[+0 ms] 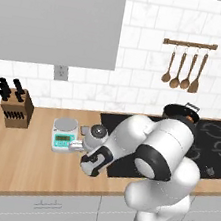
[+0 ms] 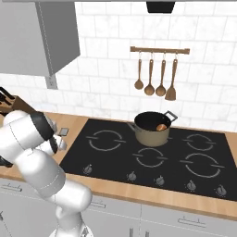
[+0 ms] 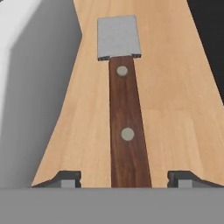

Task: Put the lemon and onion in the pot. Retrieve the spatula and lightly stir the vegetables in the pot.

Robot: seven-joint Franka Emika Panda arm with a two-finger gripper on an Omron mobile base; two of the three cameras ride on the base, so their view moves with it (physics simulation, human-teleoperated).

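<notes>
spatula (image 3: 124, 109) lies flat on the wooden counter (image 3: 175, 109), grey blade pointing away from the hand camera and dark brown handle running straight back between the 2 finger tips. this placement suits a grasp along the handle: the long axis lines up with the hand's view, so the fingers can close across the handle's narrow width. the gripper (image 3: 124, 179) is spread wide, 1 tip on each side of the handle with clear wood showing between each tip and the handle, so nothing is clamped yet. whether the tips already touch the counter cannot be told.

the pot (image 2: 151, 128) stands well apart on the black cooktop (image 2: 115, 157), on a rear burner, and an orange-brown round piece, likely the onion (image 2: 161, 127), sits inside against the dark interior. the lemon cannot be made out in the pot from here. judging by this, the loading step looks at least partly done and the retrieval of the tool is the step in hand.

the arm folds low and to its left, elbow high over the counter edge, wrist bent down beside the kitchen scale (image 1: 64, 134), which sits just left of the hand. a knife block (image 1: 15, 107) stands further left, and wooden spoons (image 2: 155, 74) hang on the wall rail above the cooktop.
</notes>
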